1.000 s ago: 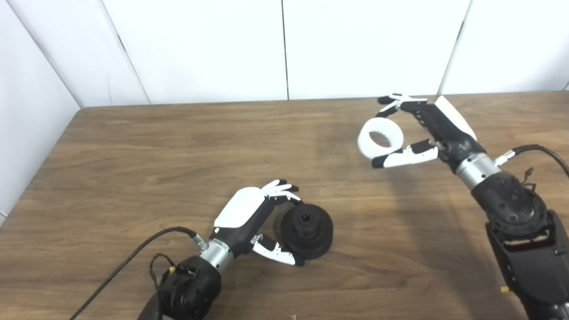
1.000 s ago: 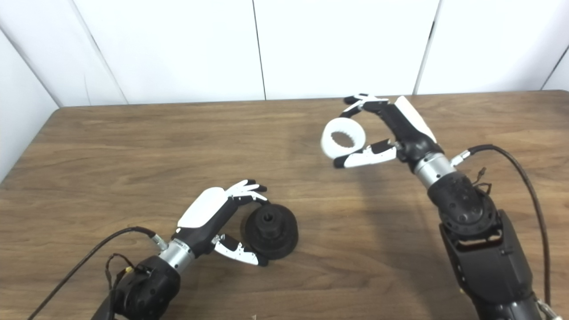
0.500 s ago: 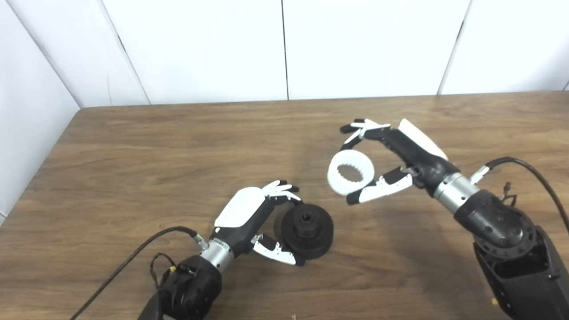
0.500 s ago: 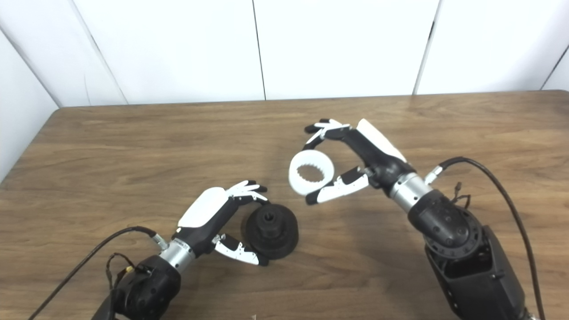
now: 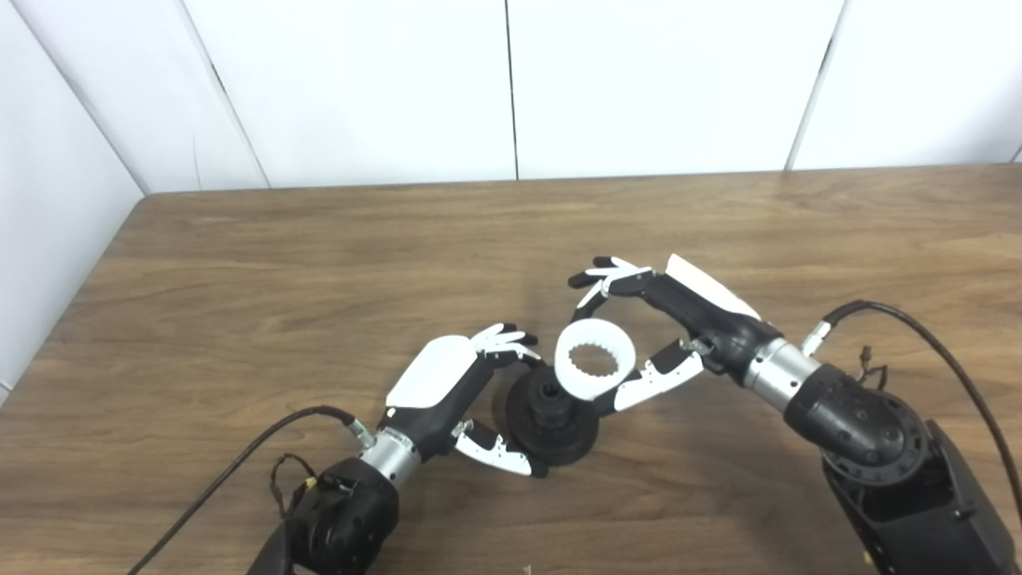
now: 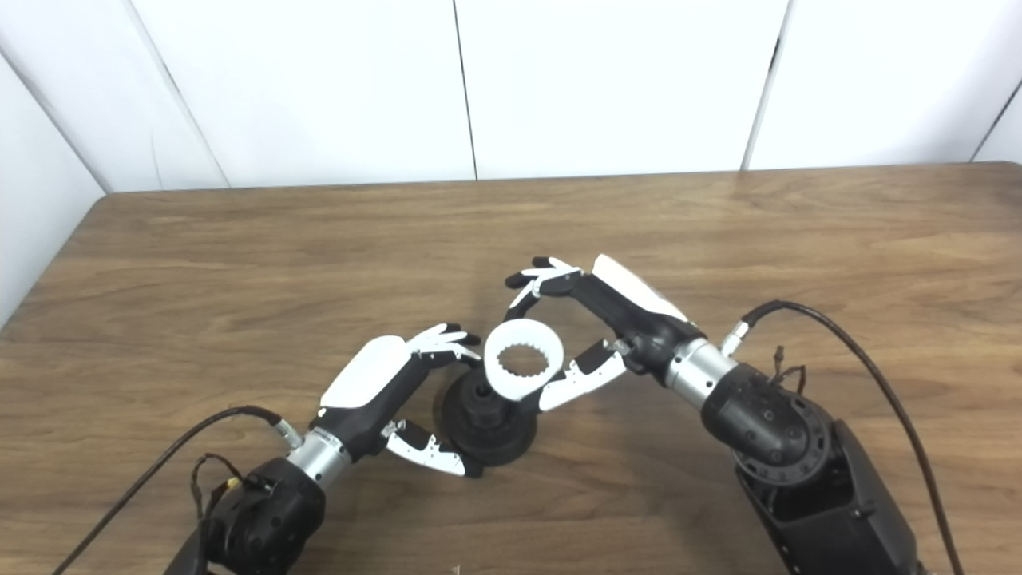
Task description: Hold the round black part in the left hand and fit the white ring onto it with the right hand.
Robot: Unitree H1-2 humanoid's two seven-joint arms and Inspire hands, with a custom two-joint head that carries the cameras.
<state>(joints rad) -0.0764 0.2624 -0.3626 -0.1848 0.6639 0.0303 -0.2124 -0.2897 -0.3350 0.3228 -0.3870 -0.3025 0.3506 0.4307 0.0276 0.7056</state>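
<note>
Both hands grip: left hand (image 5: 463, 399) round black part (image 5: 559, 427), right hand (image 5: 663, 327) white ring (image 5: 595, 369).

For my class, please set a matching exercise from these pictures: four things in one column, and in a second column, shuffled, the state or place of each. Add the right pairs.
Column 1
1. white ring
2. round black part
3. left hand
4. table

Column 2
A. wooden, bearing the black part
B. toothed inside, held by the right hand above the black part
C. fingers and thumb around the black part's rim
D. resting on the table, a hole in its hub

Pairs: 1-B, 2-D, 3-C, 4-A
</note>
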